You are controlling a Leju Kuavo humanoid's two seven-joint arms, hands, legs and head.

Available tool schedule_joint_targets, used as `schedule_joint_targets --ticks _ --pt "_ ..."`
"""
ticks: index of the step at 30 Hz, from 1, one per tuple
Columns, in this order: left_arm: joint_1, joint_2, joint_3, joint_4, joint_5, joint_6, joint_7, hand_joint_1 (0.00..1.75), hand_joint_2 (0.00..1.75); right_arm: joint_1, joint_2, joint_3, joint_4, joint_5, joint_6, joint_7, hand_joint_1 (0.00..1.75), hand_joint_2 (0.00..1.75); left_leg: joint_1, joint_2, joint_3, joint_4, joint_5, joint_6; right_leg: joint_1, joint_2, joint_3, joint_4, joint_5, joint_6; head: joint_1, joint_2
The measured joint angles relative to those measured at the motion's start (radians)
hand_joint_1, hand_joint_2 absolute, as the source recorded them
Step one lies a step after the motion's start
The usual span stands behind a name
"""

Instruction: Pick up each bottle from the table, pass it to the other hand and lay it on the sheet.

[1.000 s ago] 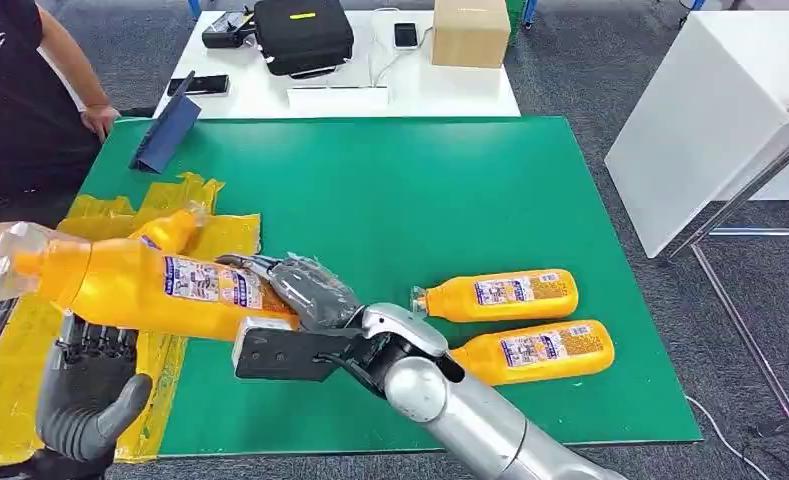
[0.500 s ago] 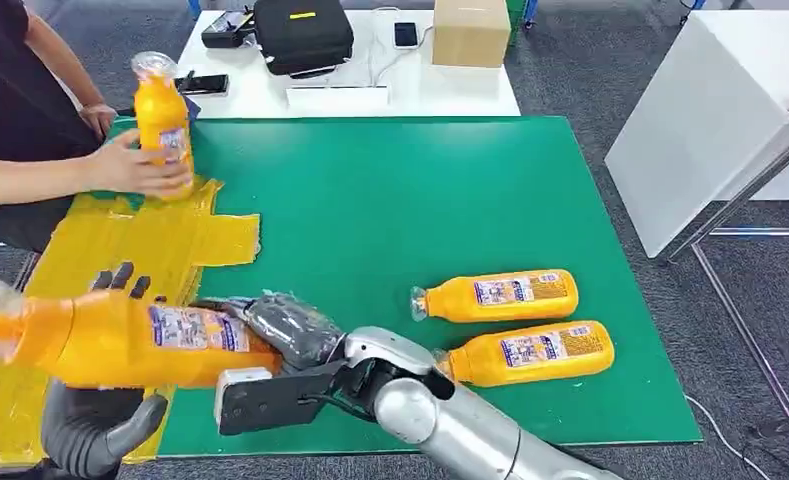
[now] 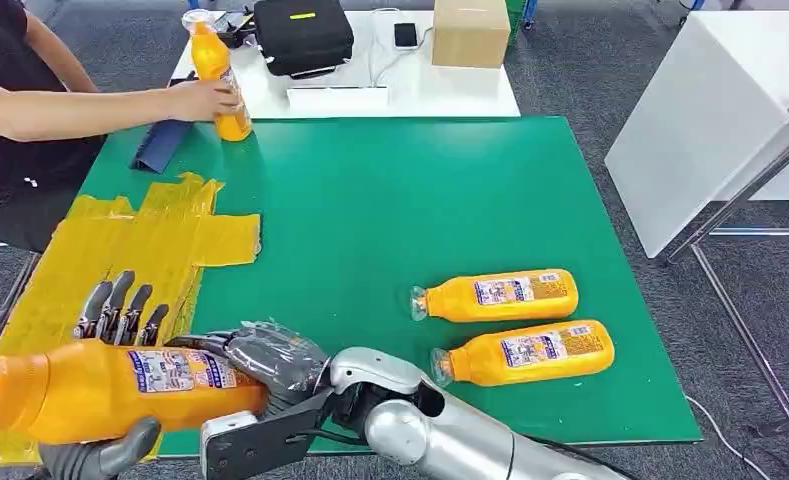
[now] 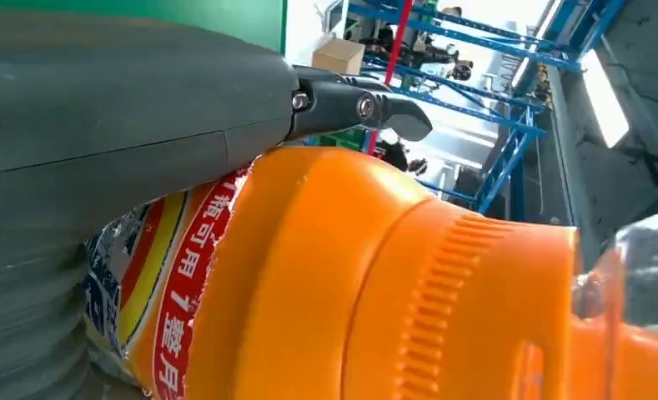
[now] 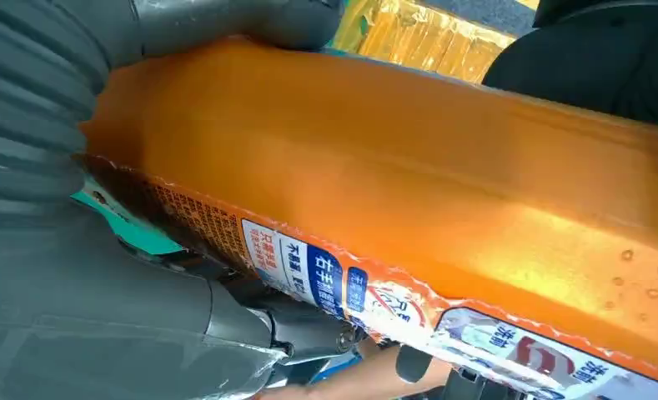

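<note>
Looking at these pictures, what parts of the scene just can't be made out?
- Held bottle: its cap end runs off the head view's left edge.
- Left hand: its palm sits behind and under the bottle; some fingers show above it.
- Right hand: its hold on the bottle's base is partly masked by a plastic cover.
- Label text on the two lying bottles: too small to read.

A workshop hall: blue steel racking (image 4: 475,92), grey carpet (image 3: 610,70), white worktables (image 3: 410,85).
</note>
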Motion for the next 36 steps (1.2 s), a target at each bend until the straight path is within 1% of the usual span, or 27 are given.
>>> schedule_joint_targets --ticks 1,2,3,7,12,21,22,23,25,26,31,34,36 --pt "0.003 0.0 0.0 0.0 0.0 0.0 0.0 0.0 1.75 0.0 0.0 0.002 0.0 0.0 -0.001 0.0 1.75 1.75 0.0 0.0 0.0 0.0 0.0 0.0 0.0 0.0 0.002 0.0 0.0 0.0 0.0 0.0" --pt "0.005 0.0 0.0 0.0 0.0 0.0 0.0 0.63 1.75 0.0 -0.001 0.005 0.0 0.0 -0.001 0.001 1.75 1.75 0.0 0.0 0.0 0.0 0.0 0.0 0.0 0.0 0.004 0.0 0.0 0.0 0.0 0.0" --pt "0.006 0.0 0.0 0.0 0.0 0.0 0.0 1.75 1.75 0.0 -0.002 0.006 0.0 0.0 -0.002 0.001 1.75 1.75 0.0 0.0 0.0 0.0 0.0 0.0 0.0 0.0 0.005 0.0 0.0 0.0 0.0 0.0" --pt "0.005 0.0 0.0 0.0 0.008 -0.002 -0.009 1.75 1.75 -0.007 -0.003 0.008 0.0 -0.008 -0.004 0.001 1.75 1.75 0.0 0.0 0.0 0.0 0.0 0.0 0.0 0.0 0.006 0.0 0.0 0.0 0.0 0.0" --pt "0.006 -0.002 -0.002 -0.001 0.005 -0.002 -0.023 1.75 1.75 -0.003 -0.004 0.007 0.0 -0.007 -0.013 0.004 1.75 1.75 0.0 0.0 0.0 0.0 0.0 0.0 0.0 0.0 -0.002 0.0 0.0 0.0 0.0 0.0" --pt "0.006 -0.002 -0.004 -0.001 -0.007 -0.003 -0.031 1.75 1.75 0.008 -0.005 -0.009 0.0 -0.006 -0.026 0.01 1.75 1.75 0.0 0.0 0.0 0.0 0.0 0.0 0.0 0.0 -0.003 0.0 0.0 0.0 0.0 0.0" --pt "0.006 -0.002 -0.006 -0.001 -0.011 -0.003 -0.033 1.75 1.75 0.01 -0.005 -0.013 0.0 -0.006 -0.027 0.01 0.17 1.75 0.0 0.0 0.0 0.0 0.0 0.0 0.0 0.0 -0.003 0.0 0.0 0.0 0.0 0.0" --pt "0.005 -0.002 -0.007 -0.001 -0.013 -0.002 -0.035 1.75 1.75 0.012 -0.005 -0.017 0.0 -0.006 -0.028 0.01 0.0 1.75 0.0 0.0 0.0 0.0 0.0 0.0 0.0 0.0 -0.003 0.0 0.0 0.0 0.0 0.0" --pt "0.003 -0.002 -0.009 -0.001 -0.03 0.002 -0.04 1.75 1.75 0.017 -0.005 -0.023 0.0 -0.001 -0.034 0.01 0.0 1.75 0.0 0.0 0.0 0.0 0.0 0.0 0.0 0.0 -0.003 0.0 0.0 0.0 0.0 0.0" --pt "0.001 -0.003 -0.01 -0.001 -0.046 0.012 -0.042 1.75 1.75 0.021 -0.005 -0.026 0.0 0.008 -0.04 0.012 0.0 0.0 0.0 0.0 0.0 0.0 0.0 0.0 0.0 0.0 -0.003 0.0 0.0 0.0 0.0 0.0" --pt "0.001 -0.013 0.021 -0.01 -0.294 0.118 -0.055 1.75 1.75 0.051 -0.02 -0.085 -0.022 0.043 -0.098 0.039 0.0 0.0 0.0 0.0 0.0 0.0 0.0 0.0 0.0 0.0 -0.003 0.0 0.0 0.0 0.0 0.0" --pt "0.0 -0.023 0.054 -0.008 -0.512 0.174 -0.059 1.75 1.75 0.069 -0.038 -0.138 -0.077 0.048 -0.11 0.046 0.0 0.0 0.0 0.0 0.0 0.0 0.0 0.0 0.0 0.0 -0.003 0.0 0.0 0.0 0.0 0.0" --pt "-0.005 -0.029 0.082 0.002 -0.608 0.188 -0.058 1.75 1.75 0.076 -0.054 -0.176 -0.113 0.047 -0.109 0.056 0.0 0.0 0.0 0.0 0.0 0.0 0.0 0.0 0.0 0.0 -0.003 0.0 0.0 0.0 0.0 0.0"
